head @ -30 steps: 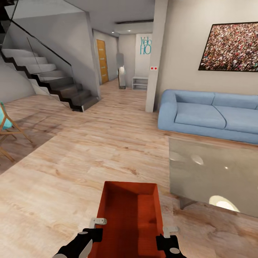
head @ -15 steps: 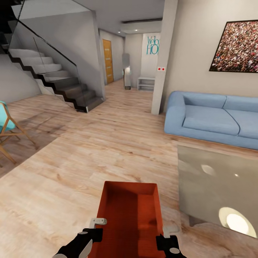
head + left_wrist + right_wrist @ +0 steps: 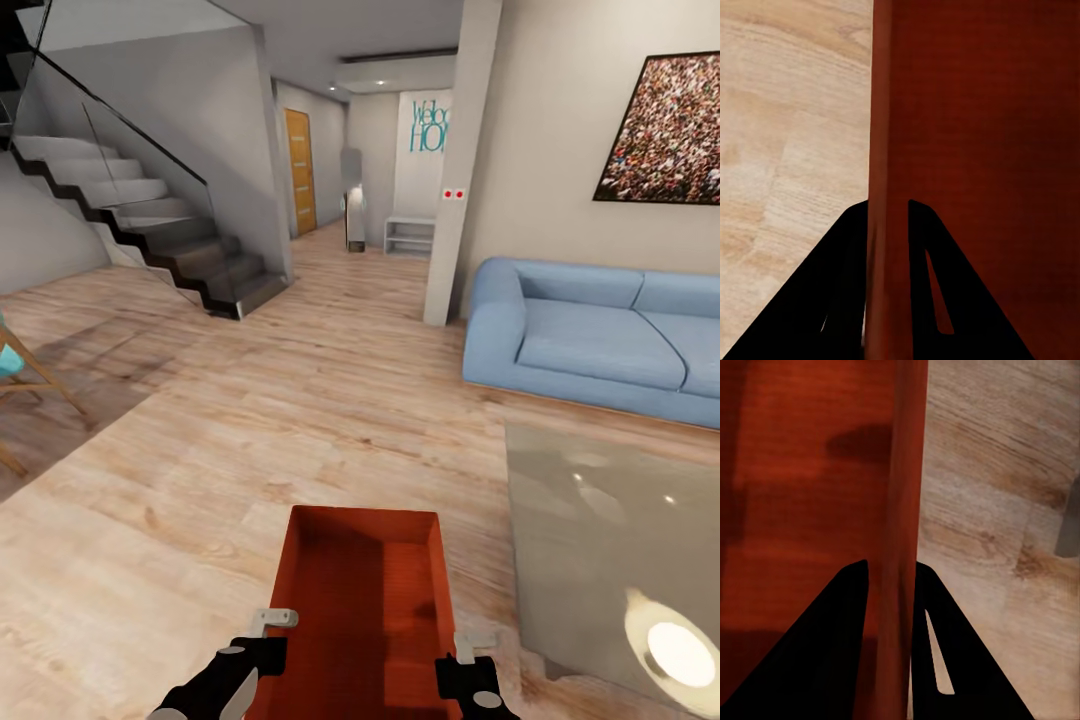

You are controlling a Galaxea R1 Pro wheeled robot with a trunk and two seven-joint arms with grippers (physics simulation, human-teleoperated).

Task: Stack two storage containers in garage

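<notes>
One orange-red storage container (image 3: 360, 600) hangs above the light wood plank floor (image 3: 300, 420) of the living room, low in the head view, lidless and with nothing inside. My left gripper (image 3: 268, 632) is shut on its left wall (image 3: 886, 150), one finger on each side of the thin wall. On the opposite wall (image 3: 904, 495) my right gripper (image 3: 466, 645) is shut the same way. The second container is out of view.
A glass coffee table (image 3: 610, 540) stands close at the right, with a blue sofa (image 3: 600, 335) behind it. A white pillar (image 3: 460, 170) and a staircase (image 3: 150, 230) flank a hallway leading to an orange-wood door (image 3: 299, 170). A turquoise chair (image 3: 15, 380) is at the left edge.
The whole view has swung: sofa, table and pillar slid right and the chair slid toward the left edge, so the camera turned left. The container and both grippers kept their place in the picture.
</notes>
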